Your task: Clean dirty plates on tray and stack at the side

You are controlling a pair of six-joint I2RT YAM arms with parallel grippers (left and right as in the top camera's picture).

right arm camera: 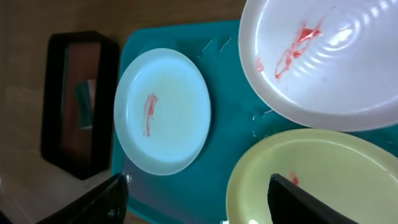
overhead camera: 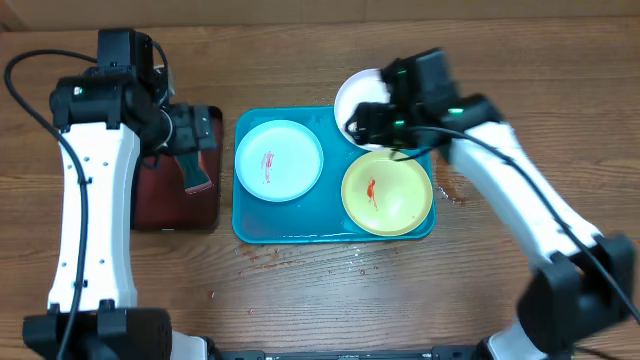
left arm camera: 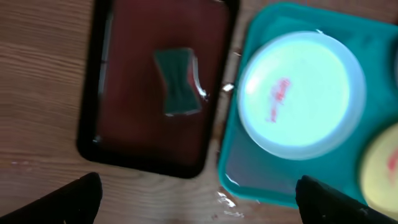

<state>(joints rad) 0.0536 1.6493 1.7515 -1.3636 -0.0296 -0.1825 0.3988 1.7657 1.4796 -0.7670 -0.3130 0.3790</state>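
Overhead, the right tool (overhead camera: 375,125) hangs over the white plate (overhead camera: 355,92) and covers part of it; its jaw gap cannot be read here. The left tool (overhead camera: 192,160) hides part of the black tray (overhead camera: 160,205). The turquoise tray (overhead camera: 240,225) lies on the desk (overhead camera: 300,290) between the tools, its long axis running from one tool toward the other.

The left wrist view is blurred. The left tool (left arm camera: 199,193) is spread wide and empty. The sponge (left arm camera: 179,81) lies ahead of it, the light blue plate (left arm camera: 301,93) ahead to its right. The yellow-green plate (left arm camera: 382,168) is cut to a sliver.

In the right wrist view, the right tool (right arm camera: 198,186) gapes wide and holds nothing. The white plate (right arm camera: 323,62) ahead is cut off, and the yellow-green plate (right arm camera: 317,180) between its fingers is cropped below.
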